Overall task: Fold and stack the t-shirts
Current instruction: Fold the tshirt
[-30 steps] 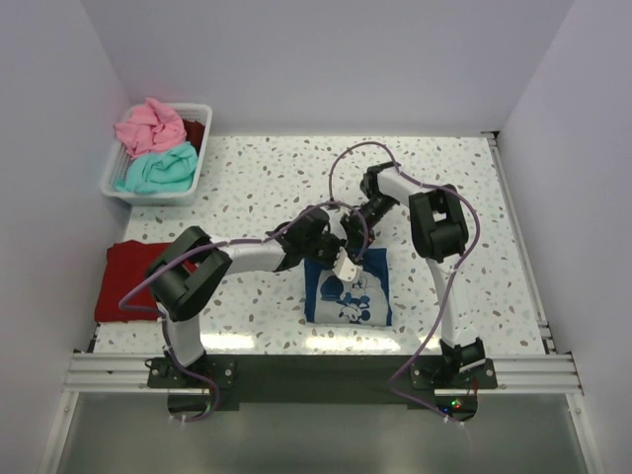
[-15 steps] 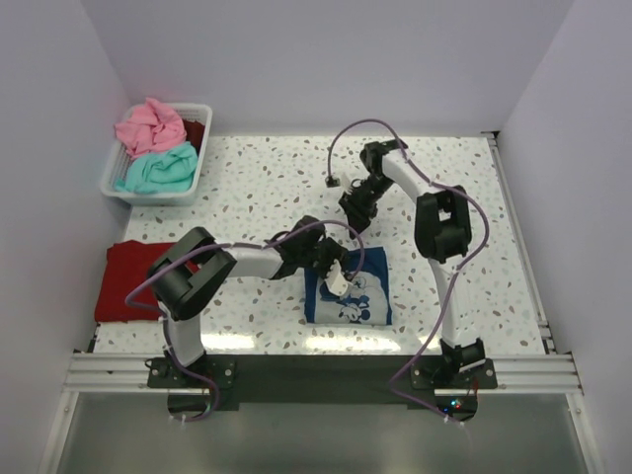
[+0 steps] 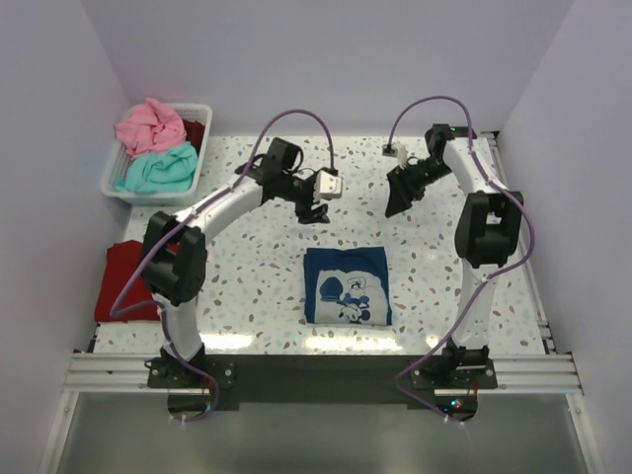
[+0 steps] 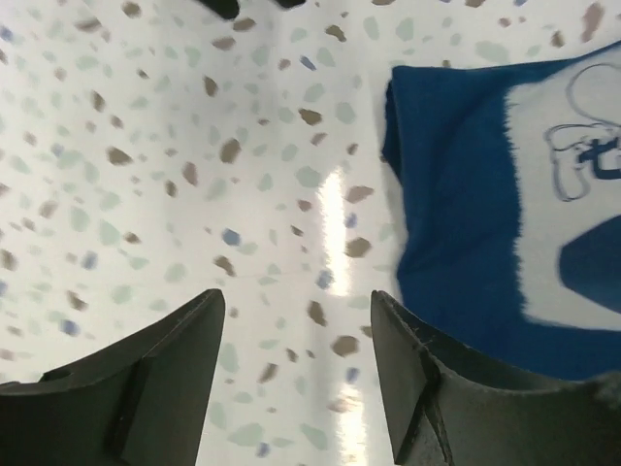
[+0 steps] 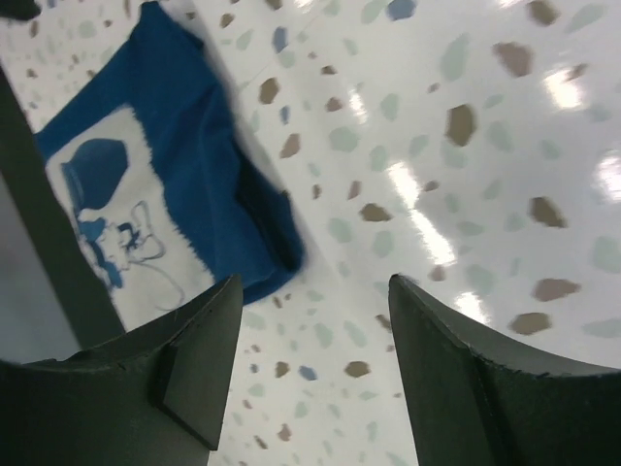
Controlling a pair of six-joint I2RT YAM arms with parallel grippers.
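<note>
Compared with a second ago, both arms are no longer bent over the navy t-shirt (image 3: 348, 286). They are lifted and drawn toward the far side of the table (image 3: 247, 188). The left gripper (image 3: 314, 209) is released, and in its wrist view only bare table shows between its fingers (image 4: 175, 359). The right gripper (image 3: 393, 205) is also released and holds nothing.

The navy t-shirt lies folded flat with the print up, behind both claws toward the arm bases and between them, touching neither. The dark red t-shirt (image 3: 120, 281) lies well off to the left of the left claw. The pink t-shirt (image 3: 148, 126) and the teal t-shirt (image 3: 158, 168) are bunched in the white basket (image 3: 111, 186), further left of that claw.

The fold itself seems finished, so I think the risk is in the stacking. If one claw pinches only one edge of the soft cloth, the layers can fall open during the carry. In the basket the pink cloth rests on the teal, so a pull on one may drag the other, or the light basket.
</note>
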